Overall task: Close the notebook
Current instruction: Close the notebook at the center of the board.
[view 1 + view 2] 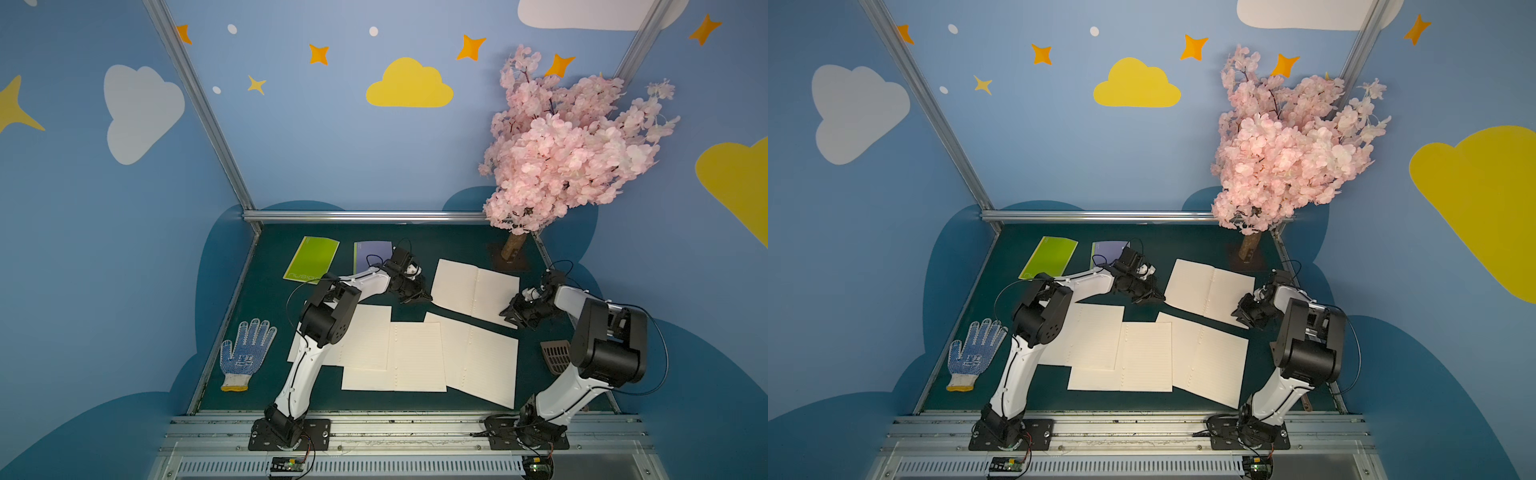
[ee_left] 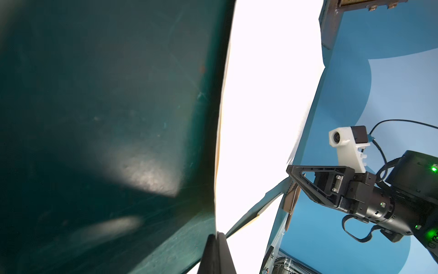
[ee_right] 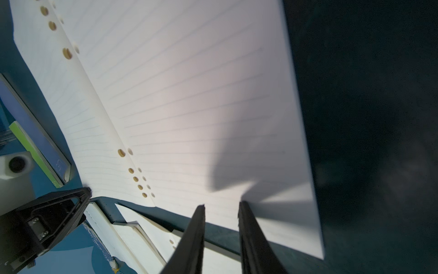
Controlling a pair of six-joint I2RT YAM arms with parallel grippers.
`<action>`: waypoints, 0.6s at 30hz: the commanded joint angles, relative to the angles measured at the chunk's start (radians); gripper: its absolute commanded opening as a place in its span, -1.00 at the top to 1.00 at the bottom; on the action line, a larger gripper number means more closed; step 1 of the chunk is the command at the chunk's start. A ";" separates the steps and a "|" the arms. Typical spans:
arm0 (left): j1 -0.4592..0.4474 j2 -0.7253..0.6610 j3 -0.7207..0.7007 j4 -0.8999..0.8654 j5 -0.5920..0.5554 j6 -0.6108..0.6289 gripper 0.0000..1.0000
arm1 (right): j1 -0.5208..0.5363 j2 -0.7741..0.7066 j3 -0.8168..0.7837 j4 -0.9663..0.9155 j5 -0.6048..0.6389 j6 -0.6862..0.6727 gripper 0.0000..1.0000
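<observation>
Pinches with left fingers (image 2: 209, 256) the lower-left corner of the open notebook (image 1: 476, 291), right of centre in both top views on the tabletop (image 1: 449, 241). Holds right fingers (image 3: 194, 237) parted over its lower-right edge, grasping nothing.

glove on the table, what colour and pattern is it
White glove with blue dots and a yellow cuff, clearest in a top view.

A staged robot-lab booth: aluminium frame (image 1: 201, 108), cloud-painted walls (image 1: 332, 145) (stars (image 1: 319, 54) too), fake blossom tree (image 1: 569, 153)
</observation>
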 commanded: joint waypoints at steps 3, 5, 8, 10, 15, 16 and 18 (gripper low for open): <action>0.026 -0.075 -0.017 -0.048 -0.032 0.047 0.94 | 0.000 -0.033 -0.009 -0.008 -0.021 -0.004 0.44; 0.040 -0.088 -0.026 -0.054 -0.040 0.054 0.94 | 0.000 -0.034 -0.008 -0.008 -0.026 -0.005 0.44; 0.060 -0.112 -0.049 -0.058 -0.050 0.064 0.94 | 0.002 -0.042 -0.005 -0.009 -0.029 -0.002 0.44; 0.074 -0.132 -0.065 -0.068 -0.059 0.077 0.94 | 0.003 -0.046 -0.002 -0.012 -0.030 -0.004 0.44; 0.105 -0.181 -0.115 -0.088 -0.070 0.110 0.94 | 0.013 -0.033 0.019 -0.017 -0.038 -0.005 0.44; 0.112 -0.191 -0.126 -0.093 -0.071 0.117 0.94 | 0.017 -0.029 0.024 -0.016 -0.041 -0.005 0.44; 0.125 -0.212 -0.145 -0.106 -0.076 0.133 0.94 | 0.028 -0.021 0.031 -0.015 -0.043 -0.003 0.44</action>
